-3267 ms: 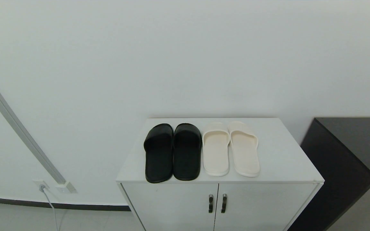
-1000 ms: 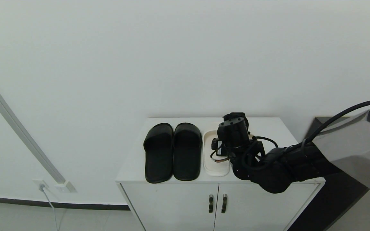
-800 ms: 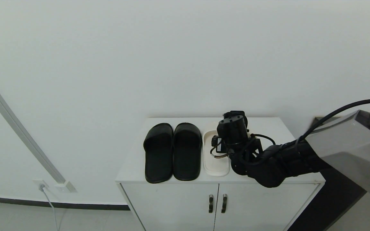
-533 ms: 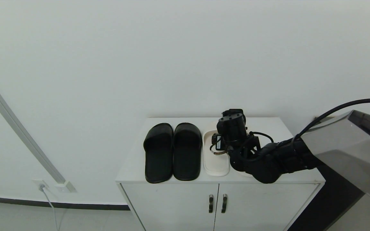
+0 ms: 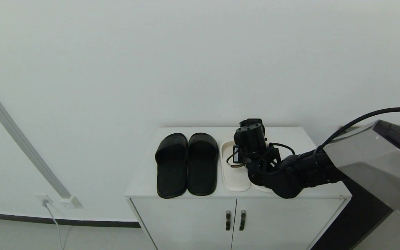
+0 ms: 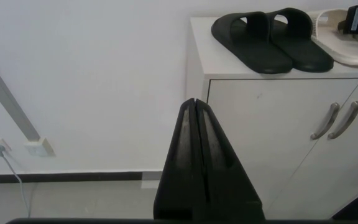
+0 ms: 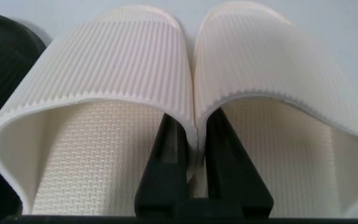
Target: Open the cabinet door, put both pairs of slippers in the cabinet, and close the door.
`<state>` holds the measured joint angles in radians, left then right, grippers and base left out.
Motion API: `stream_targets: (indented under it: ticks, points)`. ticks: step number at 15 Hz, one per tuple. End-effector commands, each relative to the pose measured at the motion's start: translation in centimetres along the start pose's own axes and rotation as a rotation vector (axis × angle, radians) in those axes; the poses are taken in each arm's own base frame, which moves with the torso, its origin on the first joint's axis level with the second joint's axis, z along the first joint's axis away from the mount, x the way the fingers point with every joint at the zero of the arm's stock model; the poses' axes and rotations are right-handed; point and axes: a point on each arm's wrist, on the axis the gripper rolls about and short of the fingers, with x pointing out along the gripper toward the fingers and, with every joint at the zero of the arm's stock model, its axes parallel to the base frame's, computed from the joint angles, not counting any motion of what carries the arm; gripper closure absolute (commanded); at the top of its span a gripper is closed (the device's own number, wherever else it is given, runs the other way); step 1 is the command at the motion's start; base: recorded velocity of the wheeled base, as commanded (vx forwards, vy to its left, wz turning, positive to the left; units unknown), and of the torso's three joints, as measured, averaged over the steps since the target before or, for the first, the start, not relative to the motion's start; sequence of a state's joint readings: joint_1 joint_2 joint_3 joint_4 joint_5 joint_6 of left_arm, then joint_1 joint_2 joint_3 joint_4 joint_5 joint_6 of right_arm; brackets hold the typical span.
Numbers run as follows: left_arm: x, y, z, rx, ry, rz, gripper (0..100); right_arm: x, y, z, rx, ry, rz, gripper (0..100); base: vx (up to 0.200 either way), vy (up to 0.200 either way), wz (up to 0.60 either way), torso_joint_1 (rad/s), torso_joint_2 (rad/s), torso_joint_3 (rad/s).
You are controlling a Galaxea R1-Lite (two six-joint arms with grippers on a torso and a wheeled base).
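Note:
A black pair of slippers (image 5: 186,163) and a white pair of slippers (image 5: 234,173) lie side by side on the white cabinet's top (image 5: 141,184). Both cabinet doors are closed, their handles (image 5: 234,220) meeting in the middle. My right arm's wrist (image 5: 252,139) hangs over the white pair. My right gripper (image 7: 194,124) has one finger inside each white slipper (image 7: 104,74) and is shut on their two touching inner walls. My left gripper (image 6: 195,102) is shut on nothing, held back from the cabinet, a little above the height of its top.
A white wall stands right behind the cabinet. A dark cabinet (image 5: 339,222) stands to its right. On the wall low at the left are a socket (image 5: 43,200) with a hanging cable and a slanted grey conduit (image 5: 19,139).
My right arm has come in from the right over the cabinet top and settled onto the white pair. The left white slipper has slid slightly toward its mate.

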<state>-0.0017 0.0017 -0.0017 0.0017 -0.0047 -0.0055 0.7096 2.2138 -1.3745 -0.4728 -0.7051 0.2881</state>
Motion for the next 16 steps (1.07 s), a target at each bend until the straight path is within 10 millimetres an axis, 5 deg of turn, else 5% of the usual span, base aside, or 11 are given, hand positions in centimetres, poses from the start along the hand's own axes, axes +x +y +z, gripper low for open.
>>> stream_targets:
  ticks: [1,2,4,7,9,12,16]
  points:
    - [0.0,0.0,0.0,-0.001,0.001,0.000,100,-1.2,-0.4,1.8,0.021,-0.031,0.012,100,0.000,0.000,0.00,0.000,0.00,0.000]
    - [0.0,0.0,0.0,-0.001,0.001,0.000,100,-1.3,-0.4,1.9,0.023,-0.033,0.013,100,0.000,0.000,0.00,0.000,0.00,0.000]
    - [0.0,0.0,0.0,-0.001,0.001,0.000,100,-6.2,-2.1,5.1,0.005,-0.075,0.161,100,0.000,0.000,0.00,0.000,0.00,0.000]
    - [0.0,0.0,0.0,0.001,0.001,-0.001,100,-12.6,-5.6,5.6,-0.103,-0.114,0.463,100,0.000,0.000,0.00,0.000,0.00,0.000]
    - [0.0,0.0,0.0,0.004,0.003,0.000,100,-15.2,-7.8,5.4,-0.151,-0.138,0.626,100,0.000,0.000,0.00,0.000,0.00,0.000]
    - [0.0,0.0,0.0,0.004,0.003,0.000,100,-17.8,-10.2,4.5,-0.189,-0.126,0.856,100,0.000,0.000,0.00,0.000,0.00,0.000]
    - [0.0,0.0,0.0,0.004,0.003,0.000,100,-17.8,-10.7,3.7,-0.208,-0.133,0.888,100,0.000,0.000,0.00,0.000,0.00,0.000]
